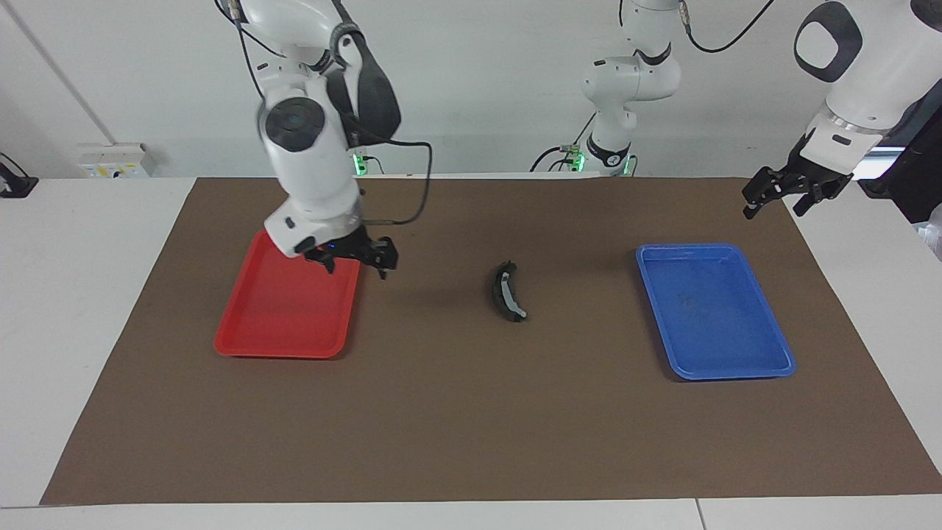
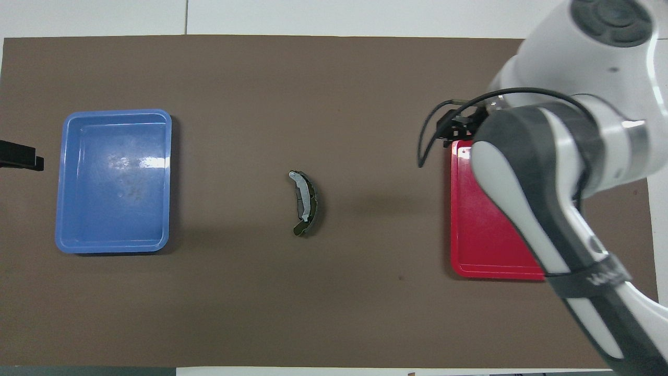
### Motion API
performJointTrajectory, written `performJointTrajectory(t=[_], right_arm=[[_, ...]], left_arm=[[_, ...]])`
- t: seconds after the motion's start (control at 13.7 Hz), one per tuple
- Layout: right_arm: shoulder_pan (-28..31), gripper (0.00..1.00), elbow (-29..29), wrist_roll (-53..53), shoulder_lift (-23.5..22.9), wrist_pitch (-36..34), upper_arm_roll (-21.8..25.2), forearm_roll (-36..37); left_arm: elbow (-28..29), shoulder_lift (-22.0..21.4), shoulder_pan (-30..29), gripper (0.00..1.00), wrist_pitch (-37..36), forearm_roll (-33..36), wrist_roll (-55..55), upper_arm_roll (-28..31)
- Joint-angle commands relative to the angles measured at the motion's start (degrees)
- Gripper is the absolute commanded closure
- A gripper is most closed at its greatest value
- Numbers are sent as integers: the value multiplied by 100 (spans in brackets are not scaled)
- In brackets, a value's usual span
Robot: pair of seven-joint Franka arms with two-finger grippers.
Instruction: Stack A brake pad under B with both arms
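B (image 1: 508,292) (image 2: 304,202), the curved black pad with a light strip on its face, lies on the brown mat midway between the two trays, and no gripper touches it. A brake pad does not show as a separate piece; I cannot tell whether it lies beneath B. My right gripper (image 1: 357,263) (image 2: 456,128) hangs open and empty above the red tray's (image 1: 243,335) (image 2: 462,250) edge nearest the pad. The left gripper (image 1: 775,202) (image 2: 21,157) waits, open and empty, raised over the mat's edge at the left arm's end, beside the blue tray (image 1: 666,346) (image 2: 61,219).
The red tray and the blue tray both hold nothing. The brown mat (image 1: 456,427) covers most of the white table. In the overhead view the right arm covers much of the red tray.
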State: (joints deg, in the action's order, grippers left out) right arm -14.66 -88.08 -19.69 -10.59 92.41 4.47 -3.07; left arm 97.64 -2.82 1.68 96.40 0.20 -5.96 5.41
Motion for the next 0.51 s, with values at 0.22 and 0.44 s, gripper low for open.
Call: performJointTrajectory(t=[0.22, 0.44], right_arm=[[1570, 0, -544, 1552, 1348, -934, -254, 52], [1624, 0, -744, 1697, 1506, -972, -52, 219]], left_arm=[[-869, 334, -27, 0, -691, -231, 104, -32], [-923, 370, -431, 0, -860, -214, 113, -707]])
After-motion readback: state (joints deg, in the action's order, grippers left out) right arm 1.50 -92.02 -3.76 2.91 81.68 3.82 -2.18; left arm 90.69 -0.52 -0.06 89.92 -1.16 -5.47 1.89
